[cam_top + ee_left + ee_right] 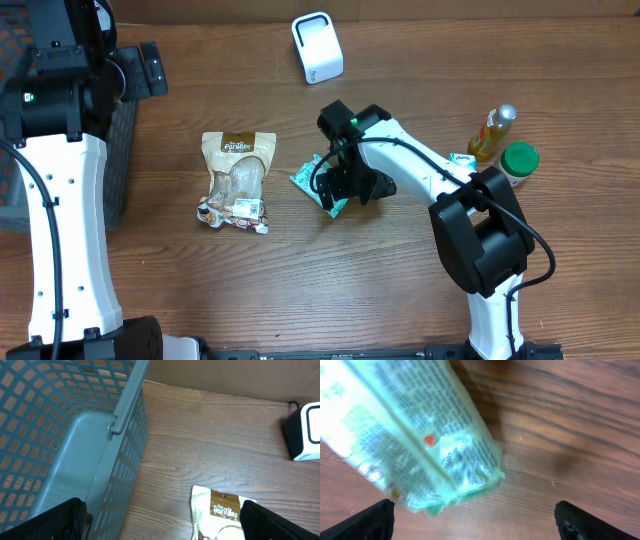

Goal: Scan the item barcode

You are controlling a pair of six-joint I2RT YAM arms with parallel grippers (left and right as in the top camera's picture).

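Note:
The item, a green plastic packet (312,178), lies flat on the wooden table at the centre. My right gripper (348,187) hovers right over its right end, open, and nothing sits between its fingers. In the right wrist view the packet (415,435) is blurred, printed side up, lying ahead of the open right gripper (475,520); I cannot make out a barcode. The white scanner (317,47) stands at the back centre and shows at the right edge as scanner (305,432). My left gripper (162,520) is open at the far left, beside the basket.
A brown and cream snack pouch (237,180) lies left of the packet, seen as pouch (220,515). A grey mesh basket (60,435) stands at the left edge. An oil bottle (493,133) and a green-lidded jar (519,160) stand at the right.

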